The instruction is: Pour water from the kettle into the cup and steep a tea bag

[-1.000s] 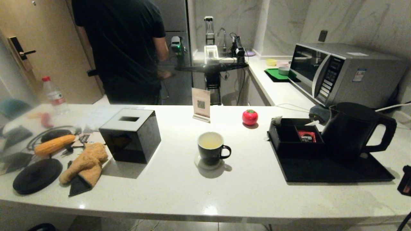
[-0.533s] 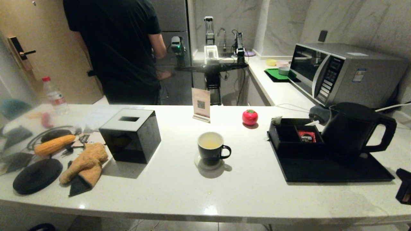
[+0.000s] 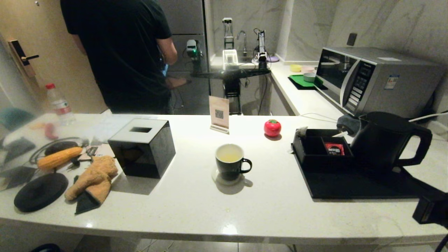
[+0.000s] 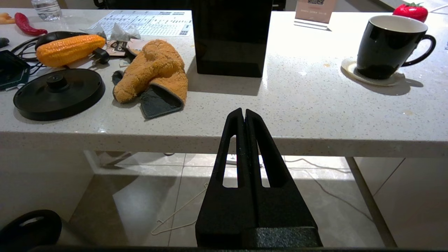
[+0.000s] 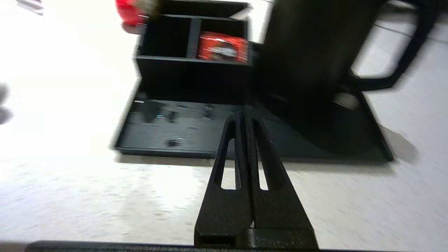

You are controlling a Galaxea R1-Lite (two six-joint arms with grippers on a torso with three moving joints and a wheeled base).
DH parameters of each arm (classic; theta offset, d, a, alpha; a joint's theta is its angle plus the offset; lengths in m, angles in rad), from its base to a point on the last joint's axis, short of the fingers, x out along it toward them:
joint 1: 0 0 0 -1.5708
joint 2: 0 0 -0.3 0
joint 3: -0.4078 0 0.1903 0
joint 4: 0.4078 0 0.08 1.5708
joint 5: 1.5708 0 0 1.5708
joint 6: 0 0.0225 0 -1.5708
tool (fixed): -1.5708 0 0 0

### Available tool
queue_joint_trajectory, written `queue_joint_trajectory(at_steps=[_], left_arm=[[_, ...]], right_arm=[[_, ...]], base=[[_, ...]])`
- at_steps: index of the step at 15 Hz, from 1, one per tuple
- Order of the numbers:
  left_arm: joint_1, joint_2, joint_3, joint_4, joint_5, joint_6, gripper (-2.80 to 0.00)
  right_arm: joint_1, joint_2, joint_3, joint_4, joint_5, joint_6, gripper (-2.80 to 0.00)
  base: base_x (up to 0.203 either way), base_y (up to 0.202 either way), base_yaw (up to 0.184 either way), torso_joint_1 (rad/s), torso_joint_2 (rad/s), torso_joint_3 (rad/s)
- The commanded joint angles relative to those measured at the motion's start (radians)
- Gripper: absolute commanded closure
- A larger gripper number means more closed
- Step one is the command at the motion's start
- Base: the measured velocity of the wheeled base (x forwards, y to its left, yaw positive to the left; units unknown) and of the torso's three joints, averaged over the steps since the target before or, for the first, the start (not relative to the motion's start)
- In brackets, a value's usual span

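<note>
Clutter fills the counter's (image 3: 196, 210) left end: a water bottle (image 3: 59, 105) whose label is too small to read, a corn cob (image 3: 57, 157), a round black kettle base (image 3: 40, 191) and an orange mitt (image 3: 94, 178). The left gripper (image 4: 244, 115), out of the head view, points level toward the counter from in front of its edge with its two fingers pressed together on nothing. Next stands the black tissue box (image 3: 143, 147); its top is cut off in the left wrist view. Behind it a card stand (image 3: 219, 113) carries a QR code, its other print illegible. The cup (image 3: 230, 161) sits on a pale coaster mid-counter, with pale yellowish water (image 3: 229, 155) inside; no tea bag can be made out in it. A red tomato-shaped object (image 3: 272, 127) follows. On the black tray (image 3: 350, 185) a divided box holds a red sachet (image 3: 334, 148) printed NESCAFE, with a pale bag-like scrap (image 3: 301, 132) at the box's far left corner. The kettle (image 3: 383, 140) stands on the tray's right part. The right gripper (image 5: 245, 117), fingers closed and empty, points at the tray's near edge; the head view shows only a dark block of its arm at the right border.
</note>
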Motion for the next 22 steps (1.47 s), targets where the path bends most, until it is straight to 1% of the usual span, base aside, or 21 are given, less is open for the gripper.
queue_joint_trajectory(at_steps=[1,5,7,8,11,12,13,15,17,19,22], left_arm=[[0.0,0.0,0.0,0.0,0.0,-0.001,0.0],[0.0,0.0,0.0,0.0,0.0,-0.001,0.0],[0.0,0.0,0.0,0.0,0.0,-0.001,0.0],[0.0,0.0,0.0,0.0,0.0,-0.001,0.0],[0.0,0.0,0.0,0.0,0.0,-0.001,0.0],[0.0,0.0,0.0,0.0,0.0,-0.001,0.0],[0.0,0.0,0.0,0.0,0.0,-0.001,0.0],[0.0,0.0,0.0,0.0,0.0,-0.001,0.0],[0.0,0.0,0.0,0.0,0.0,-0.001,0.0],[0.0,0.0,0.0,0.0,0.0,-0.001,0.0],[0.0,0.0,0.0,0.0,0.0,-0.001,0.0]], right_arm=[[0.071,-0.004,-0.026,-0.015,0.001,0.001,0.0],[0.2,0.002,-0.095,-0.014,0.002,0.004,0.0],[0.249,0.02,-0.138,0.002,0.001,0.012,0.0],[0.256,0.045,-0.155,-0.002,0.0,0.011,0.0],[0.261,0.109,-0.256,-0.002,0.0,0.015,0.0],[0.274,0.114,-0.294,0.01,0.003,0.017,0.0],[0.295,0.118,-0.326,0.031,0.005,0.021,0.0],[0.337,0.121,-0.384,0.08,0.012,0.056,0.0],[0.345,0.126,-0.428,0.131,0.046,0.087,0.0],[0.345,0.132,-0.471,0.206,0.049,0.11,0.0],[0.345,0.133,-0.541,0.325,0.046,0.111,0.0]], base=[[0.0,0.0,0.0,0.0,0.0,0.0],[0.0,0.0,0.0,0.0,0.0,0.0],[0.0,0.0,0.0,0.0,0.0,0.0],[0.0,0.0,0.0,0.0,0.0,0.0],[0.0,0.0,0.0,0.0,0.0,0.0],[0.0,0.0,0.0,0.0,0.0,0.0],[0.0,0.0,0.0,0.0,0.0,0.0],[0.0,0.0,0.0,0.0,0.0,0.0],[0.0,0.0,0.0,0.0,0.0,0.0],[0.0,0.0,0.0,0.0,0.0,0.0],[0.0,0.0,0.0,0.0,0.0,0.0]])
